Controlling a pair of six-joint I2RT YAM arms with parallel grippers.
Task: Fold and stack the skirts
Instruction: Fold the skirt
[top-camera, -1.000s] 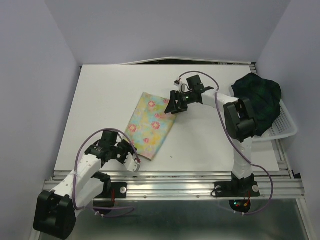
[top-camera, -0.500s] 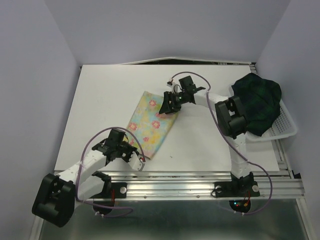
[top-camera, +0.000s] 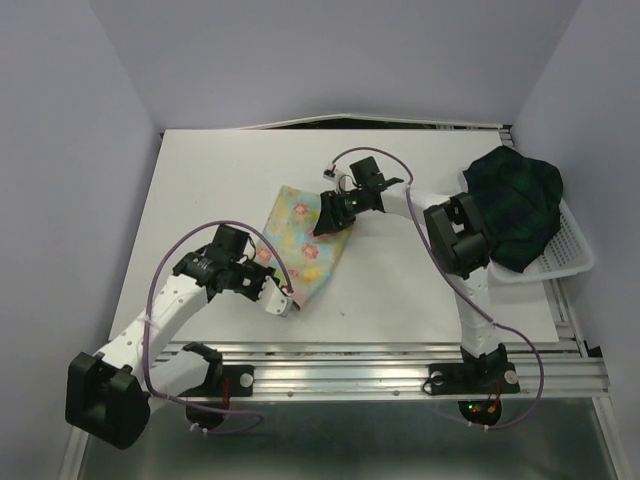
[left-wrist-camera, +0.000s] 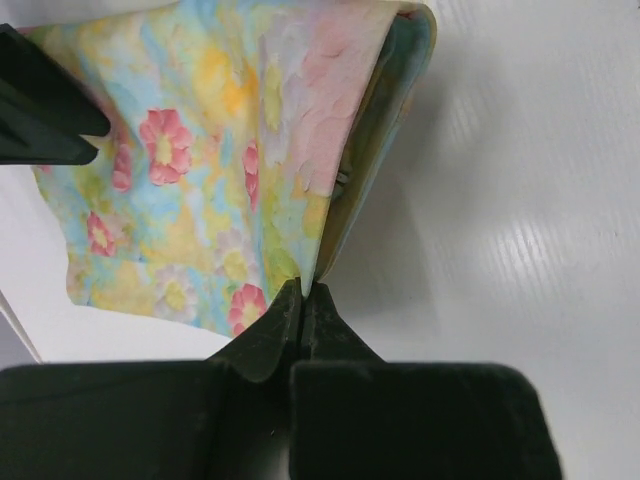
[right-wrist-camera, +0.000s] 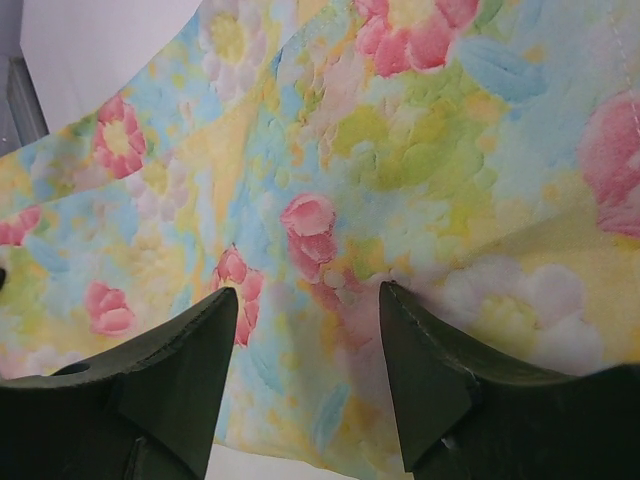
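We start with the white table (top-camera: 200, 200), which carries everything. At its right edge sits the mesh basket (top-camera: 572, 258), and the plaid skirt (top-camera: 520, 195) lies heaped in it as a dark mound spilling over the rim, well apart from both arms. It is the bulkier of the two, and we judge it will sag and bunch when lifted, so it wants two holds far apart along a hem or waistband.

The floral skirt (top-camera: 300, 240) lies near the middle of the table, between the two arms, and is mostly flat. It looks thin, light and limp, with a faintly crinkled weave. We expect it to droop from any single hold and to slide easily on the smooth tabletop. Corners and doubled edges are the best places to take hold, since a pinch there catches every layer.

The left gripper (left-wrist-camera: 300, 292) has its fingers pressed together on the skirt's near corner. In the left wrist view the cloth rises out of the pinch and the layers part slightly along the edge beside it.

The right gripper (right-wrist-camera: 308, 298) hangs over the far end of the same skirt with its jaws spread. Printed cloth fills the gap between them, and we cannot tell whether the tips touch it.
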